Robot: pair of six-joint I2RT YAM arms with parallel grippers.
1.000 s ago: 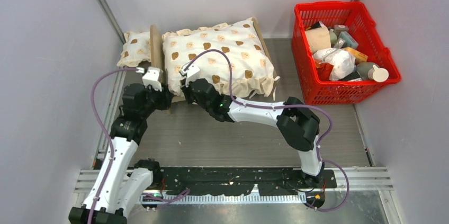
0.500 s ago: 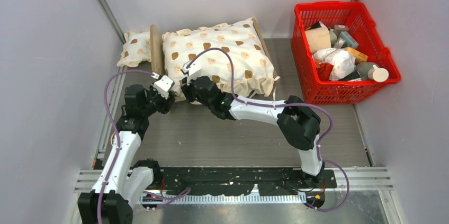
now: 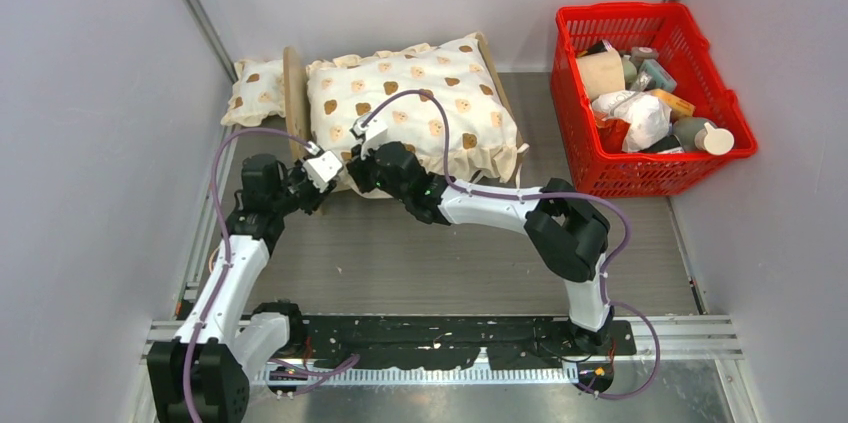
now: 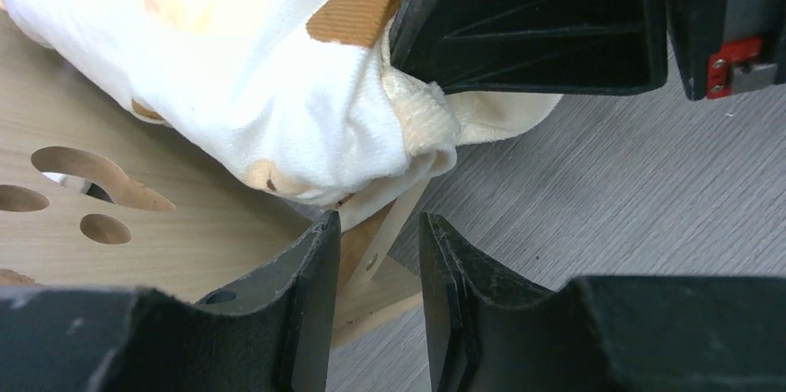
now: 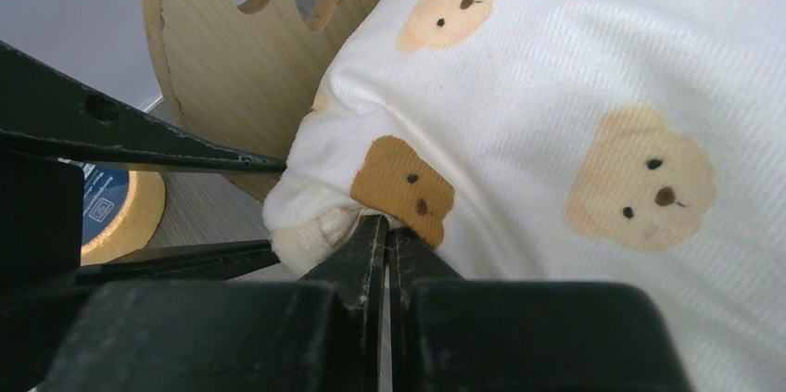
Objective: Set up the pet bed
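So, starting at the left: we've got a small cream bear-print pillow (image 3: 250, 91) lying at the far-left back of the grey wood-grain table (image 3: 450, 263). Just to its right is the pet bed (image 3: 294, 93), a small light-wood frame that sits at the back of the table, left of the middle. Its arched headboard (image 5: 222, 68) with the paw-print cutout stands upright at the left end, between the pillow and everything else. A big cream ruffled cushion with brown and tan bear faces (image 3: 420, 108) lies on the bed and covers pretty much the whole frame, with its ruffle spilling over the near edge.

Both arms reach in at the bed's near-left corner. The left gripper (image 4: 378, 225) sits low by the foot of the headboard. Its jaws are partly apart with a narrow gap, and a strip of the bed's wood shows in that gap. We can't tell if either finger actually touches it. Just right of it, the right gripper (image 5: 385, 225) has its jaws pressed flat together at the cushion's near-left corner, where the fabric bunches up. Whether any cloth is caught between them, we honestly can't tell.

Over on the far right, well apart from the bed, there's a red plastic basket (image 3: 650, 175) stuffed with assorted bits
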